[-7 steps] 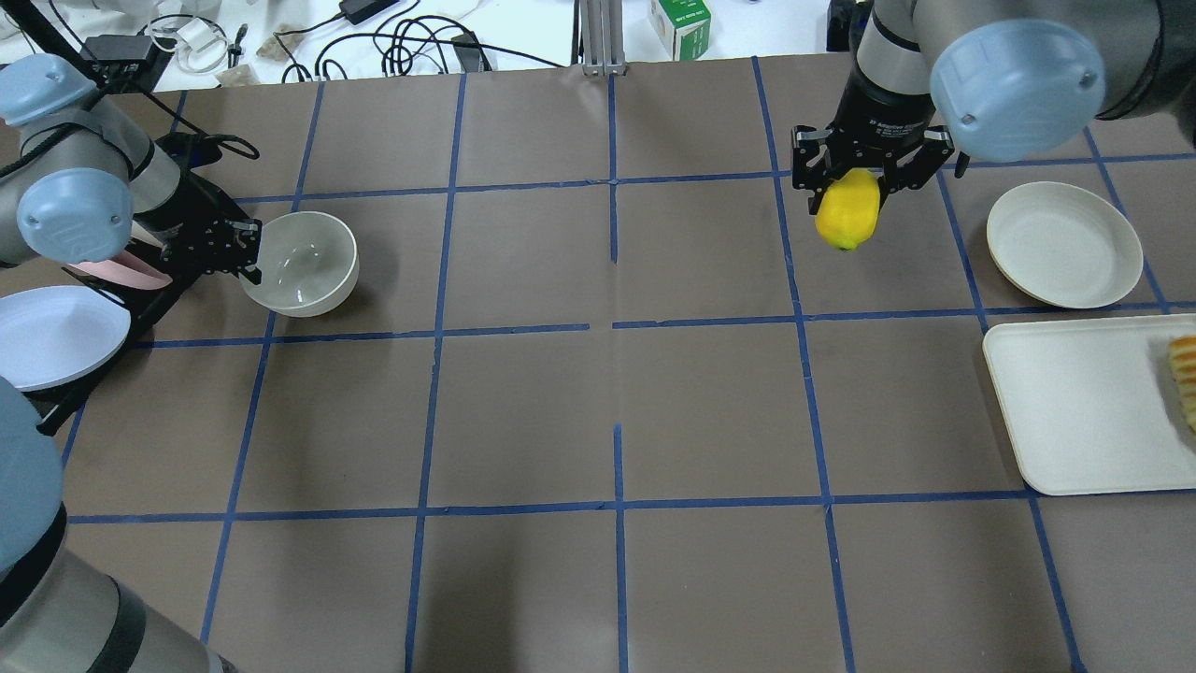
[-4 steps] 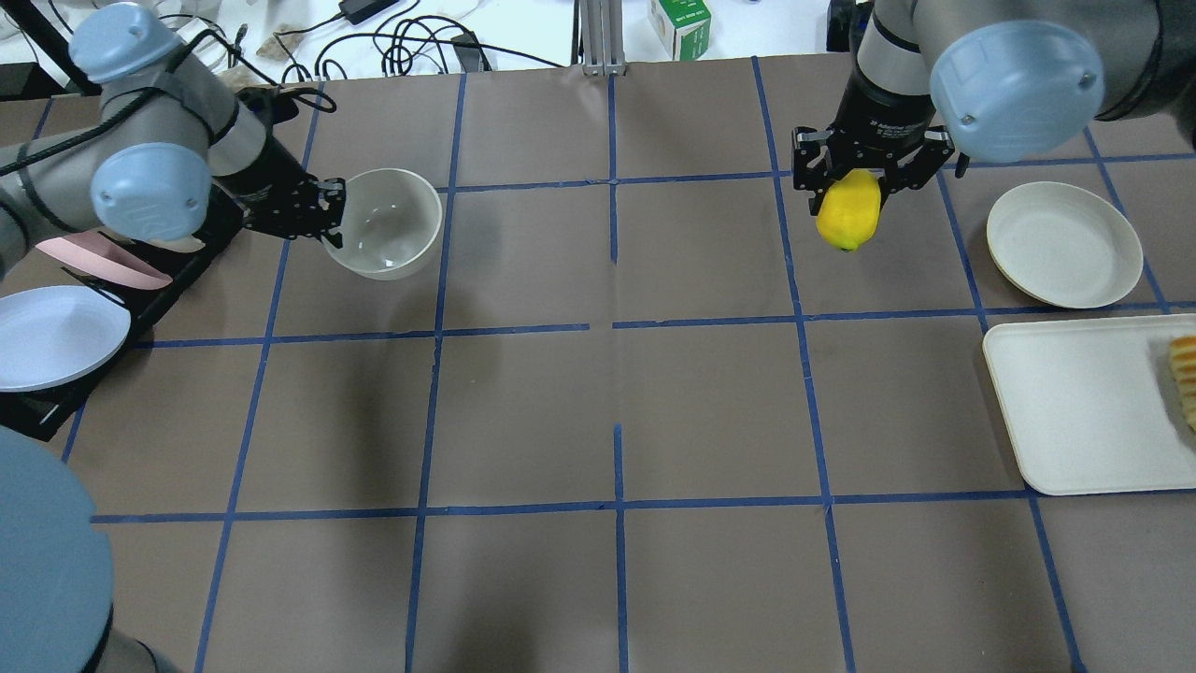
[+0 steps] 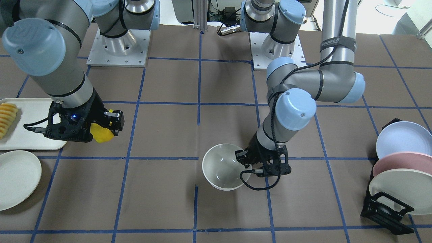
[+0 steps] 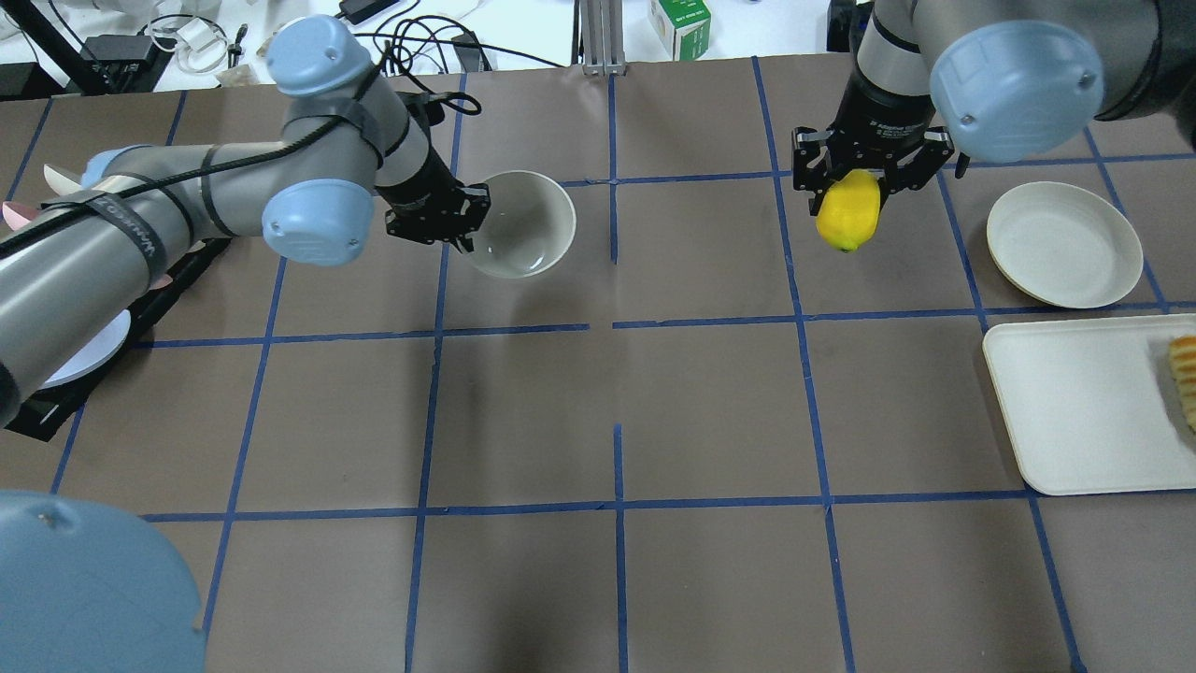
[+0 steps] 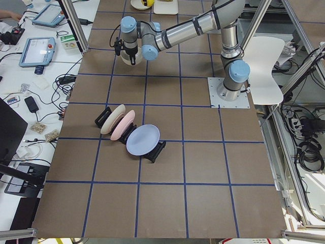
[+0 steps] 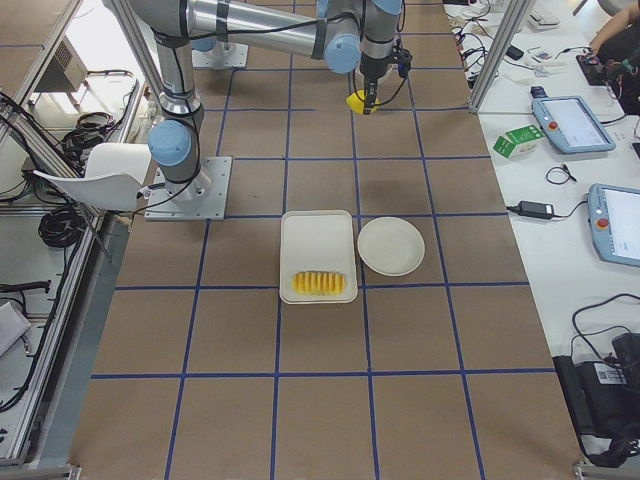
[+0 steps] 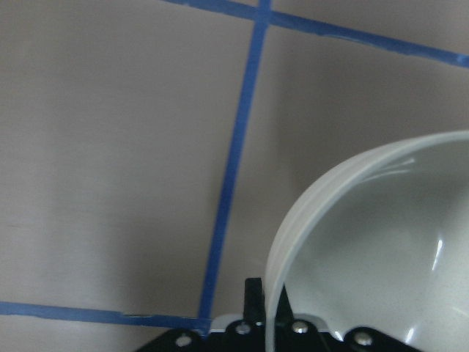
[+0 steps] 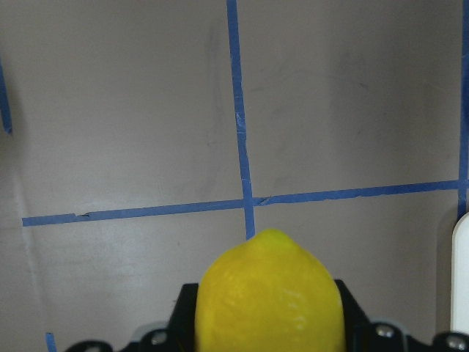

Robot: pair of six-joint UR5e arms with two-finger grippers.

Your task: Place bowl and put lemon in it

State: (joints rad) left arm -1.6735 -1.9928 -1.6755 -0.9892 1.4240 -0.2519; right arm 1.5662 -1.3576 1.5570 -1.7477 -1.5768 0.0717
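Where its jaws close on the left side of the rim, the left gripper (image 4: pixel 464 227) holds the deep round off-white glossy bowl (image 4: pixel 525 227) near the far edge of the table (image 4: pixel 710 411), just left of its midline; whether the base rests on the table cannot be told. The right gripper (image 4: pixel 852 179), clamped on the small bright yellow oval lemon (image 4: pixel 848 213), holds it on its side near the same edge, toward the right end. The bowl lies well apart, to the lemon's left; the left arm is the carrier.

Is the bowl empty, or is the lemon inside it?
Empty. The bowl shows only its bare shiny inside, and the lemon hangs in the right gripper, well off to the side.
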